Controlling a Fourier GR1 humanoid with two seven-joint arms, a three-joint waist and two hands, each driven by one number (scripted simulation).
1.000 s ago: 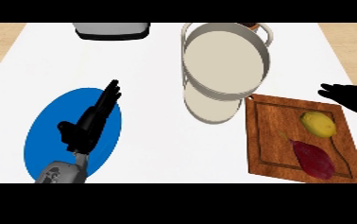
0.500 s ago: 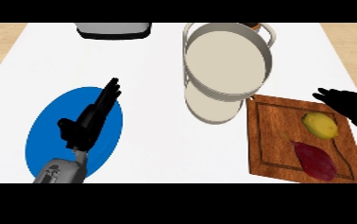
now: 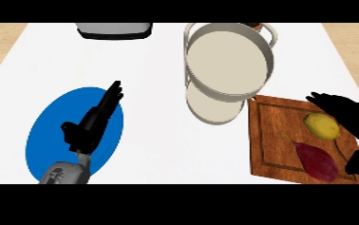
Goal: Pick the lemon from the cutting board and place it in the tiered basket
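The yellow lemon point(image 3: 322, 125) lies on the wooden cutting board point(image 3: 277, 143) at the right, with a dark red sweet potato point(image 3: 317, 160) just below it. My right hand point(image 3: 336, 105) hovers at the board's upper right, right beside the lemon, fingers relaxed and not closed round it. The white tiered basket point(image 3: 228, 60) stands up and left of the board, its two round tiers bare. My left hand point(image 3: 95, 119) rests open over the blue plate point(image 3: 52, 134), fingers straight.
A grey appliance point(image 3: 114, 29) sits at the counter's far edge, left of the basket. A brown object point(image 3: 254, 25) peeks out behind the basket's top rim. The white counter point(image 3: 154, 77) spreads between the plate and the basket.
My right hand has come down and leftward from the right edge, closing in on the lemon. The left hand, lemon and basket have stayed put.
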